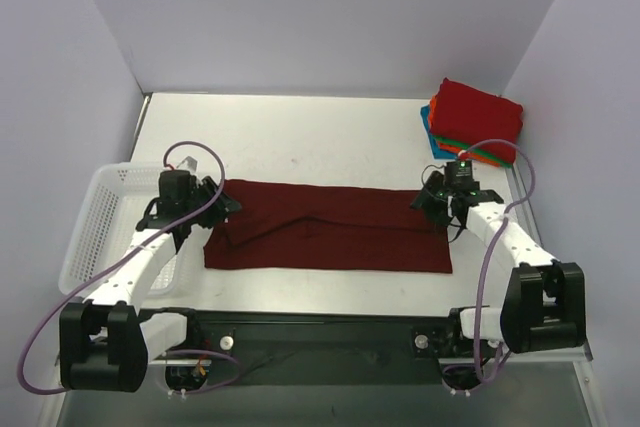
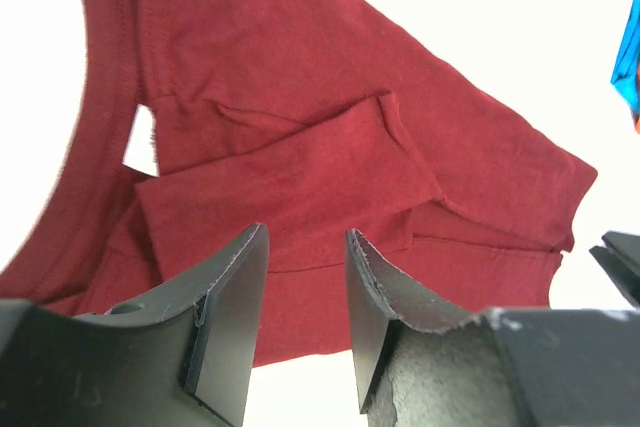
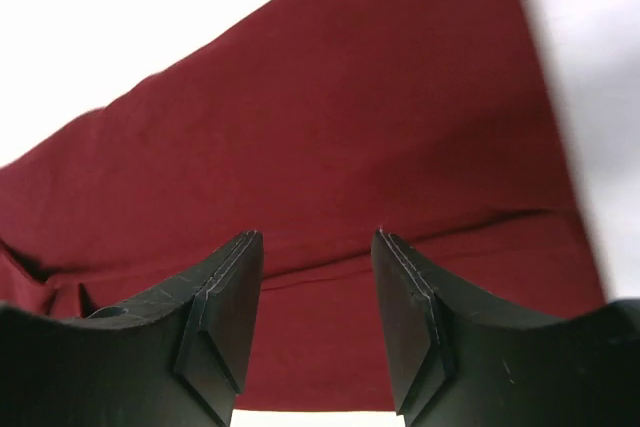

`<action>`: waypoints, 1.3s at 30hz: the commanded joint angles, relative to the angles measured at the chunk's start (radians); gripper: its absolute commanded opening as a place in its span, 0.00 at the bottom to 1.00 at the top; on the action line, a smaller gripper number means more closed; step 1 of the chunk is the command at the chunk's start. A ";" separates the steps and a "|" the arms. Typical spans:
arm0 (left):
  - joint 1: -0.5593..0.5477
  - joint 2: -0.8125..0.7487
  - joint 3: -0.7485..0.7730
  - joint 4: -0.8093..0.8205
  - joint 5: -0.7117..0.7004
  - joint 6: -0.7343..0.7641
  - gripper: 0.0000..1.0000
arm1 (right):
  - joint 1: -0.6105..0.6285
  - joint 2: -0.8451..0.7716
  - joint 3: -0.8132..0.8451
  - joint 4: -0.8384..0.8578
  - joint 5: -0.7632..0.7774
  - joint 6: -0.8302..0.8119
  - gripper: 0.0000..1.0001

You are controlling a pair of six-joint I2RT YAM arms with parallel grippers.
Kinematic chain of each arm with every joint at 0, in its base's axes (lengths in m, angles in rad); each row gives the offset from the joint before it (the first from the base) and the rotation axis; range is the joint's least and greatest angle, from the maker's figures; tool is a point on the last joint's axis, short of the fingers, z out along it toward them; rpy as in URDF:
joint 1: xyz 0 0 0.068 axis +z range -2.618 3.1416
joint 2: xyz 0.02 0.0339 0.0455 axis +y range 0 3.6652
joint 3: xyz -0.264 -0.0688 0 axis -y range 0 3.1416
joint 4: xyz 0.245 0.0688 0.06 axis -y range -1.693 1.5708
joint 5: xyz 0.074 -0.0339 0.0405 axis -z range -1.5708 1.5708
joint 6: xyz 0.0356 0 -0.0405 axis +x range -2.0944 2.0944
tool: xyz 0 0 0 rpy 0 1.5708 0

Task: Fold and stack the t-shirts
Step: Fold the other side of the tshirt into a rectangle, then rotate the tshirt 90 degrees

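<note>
**A:** Where is the maroon t-shirt (image 1: 330, 237) now?

**B:** It lies flat on the desk (image 1: 300, 137), folded into a long band. One end is just under the left gripper (image 1: 224, 203) and the other just under the right gripper (image 1: 430, 203).

**A:** Is either one holding it?

**B:** No. Both grippers have their jaws spread with nothing between the pads. In each wrist view the cloth shows through the gap, below the tips.

**A:** So which step is this?

**B:** Probably the next fold, to bring the band down to the size of the folded stack (image 1: 475, 122). That stack sits beyond the right gripper, toward the far corner.

**A:** How does the robot do it well?

**B:** Each gripper should drop onto the cloth right beneath it and pinch every layer. Just ahead of the left gripper a sleeve is tucked in over the body, and catching only the top layer would likely pull that tuck open. The lift should be low, with both arms moving together so the band neither sags nor twists.

**A:** And the white basket (image 1: 95, 217)?

**B:** It is on the outer side of the left gripper, apart from the shirt.
</note>
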 commanded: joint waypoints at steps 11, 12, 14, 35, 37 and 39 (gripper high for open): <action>-0.296 0.283 0.121 0.151 -0.171 -0.113 0.43 | 0.065 0.314 0.090 0.143 -0.007 0.114 0.47; -0.306 0.323 0.127 0.163 -0.176 -0.115 0.43 | 0.060 0.314 0.073 0.141 -0.008 0.117 0.47; -0.337 0.351 0.127 0.170 -0.179 -0.124 0.42 | 0.039 0.305 0.053 0.141 -0.011 0.115 0.47; -0.302 0.849 0.623 0.048 -0.225 -0.032 0.37 | 0.204 -0.204 -0.454 0.215 -0.024 0.434 0.46; -0.303 0.946 0.828 0.016 -0.167 0.008 0.38 | 0.358 -0.272 -0.490 0.218 0.056 0.547 0.46; -0.303 1.095 0.981 -0.051 -0.089 0.031 0.44 | 0.482 -0.295 -0.499 0.258 0.113 0.626 0.46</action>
